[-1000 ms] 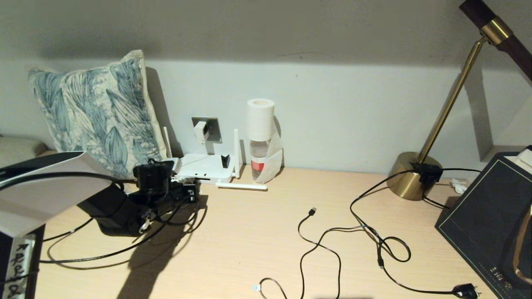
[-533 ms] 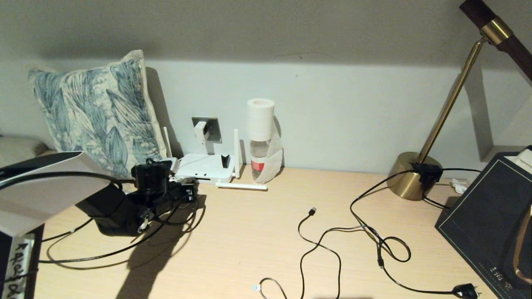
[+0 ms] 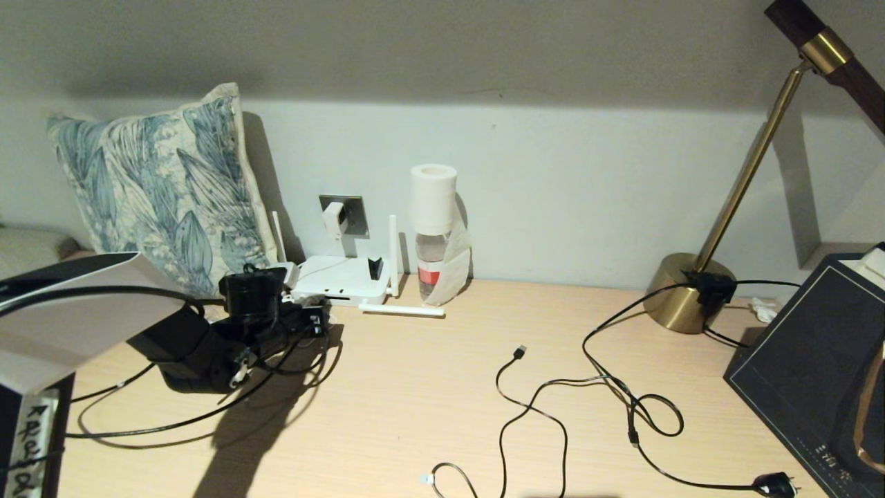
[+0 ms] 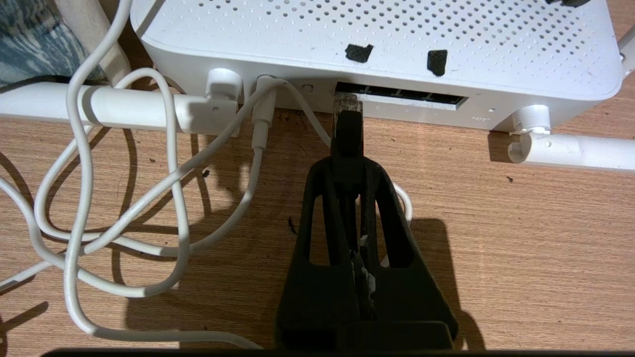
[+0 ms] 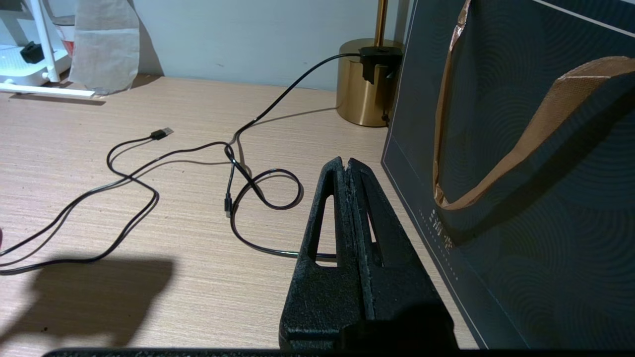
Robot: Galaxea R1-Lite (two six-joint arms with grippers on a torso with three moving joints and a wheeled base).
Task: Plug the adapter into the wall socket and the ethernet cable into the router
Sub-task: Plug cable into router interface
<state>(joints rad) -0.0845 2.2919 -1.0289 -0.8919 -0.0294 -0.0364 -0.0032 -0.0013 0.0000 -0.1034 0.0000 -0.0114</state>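
The white router [image 3: 342, 277] lies against the wall under the grey wall socket [image 3: 354, 214]. The white adapter [image 3: 334, 218] sits in that socket. Its white cord [image 4: 168, 148] loops over the desk to the router's back. My left gripper [image 4: 349, 166] is shut on the black boot of the ethernet cable [image 4: 347, 129]. The clear connector [image 4: 346, 103] has its tip at the mouth of the leftmost slot in the router's [image 4: 372, 44] port row. In the head view the left gripper [image 3: 314, 319] is just in front of the router. My right gripper [image 5: 347, 163] is shut and empty, low beside a dark bag.
A leaf-print pillow [image 3: 159, 180] leans on the wall left of the router. A bottle capped with a paper roll [image 3: 434, 235] stands to its right. Black USB cable [image 3: 525, 408], a black mains plug [image 3: 771, 484], a brass lamp base [image 3: 684, 297] and the dark bag [image 3: 809, 360] fill the right side.
The left gripper with the ethernet cable has shifted slightly left and toward the router, then held still. Nothing else has moved.
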